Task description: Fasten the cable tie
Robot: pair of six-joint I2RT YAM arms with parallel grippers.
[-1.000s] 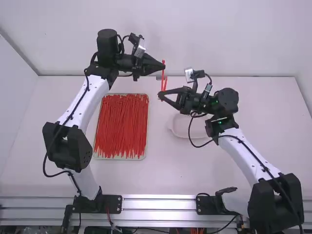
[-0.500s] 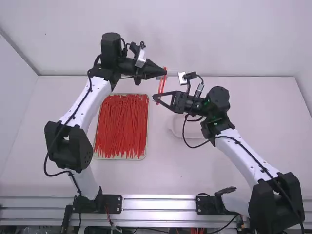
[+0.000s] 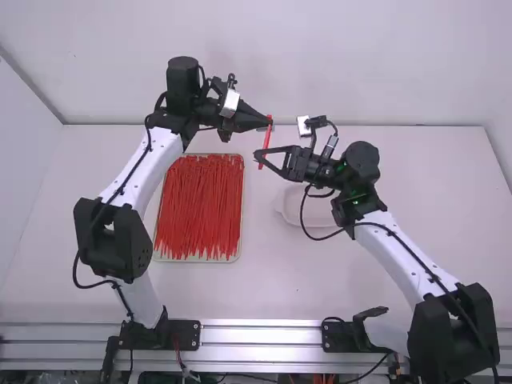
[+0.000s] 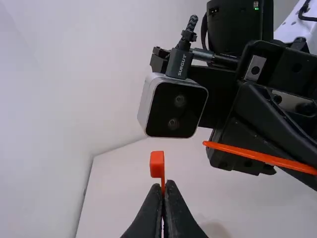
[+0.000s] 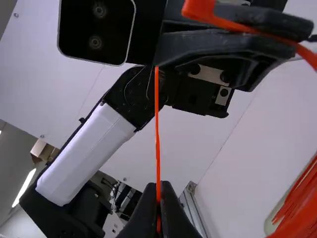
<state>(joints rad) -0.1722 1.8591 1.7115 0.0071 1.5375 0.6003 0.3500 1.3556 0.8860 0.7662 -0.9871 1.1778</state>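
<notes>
The red cable tie point(image 3: 265, 142) is held aloft, far of the tray point(image 3: 200, 260): head end clamped by the left gripper point(image 4: 163, 186), tail by the right gripper point(image 5: 158, 187). The slot may be missed if the tail flexes.

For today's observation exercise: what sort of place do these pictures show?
Likely a robotics lab bench: left arm and right arm mounted on an aluminium rail, a white table, a tray of red cable ties.
</notes>
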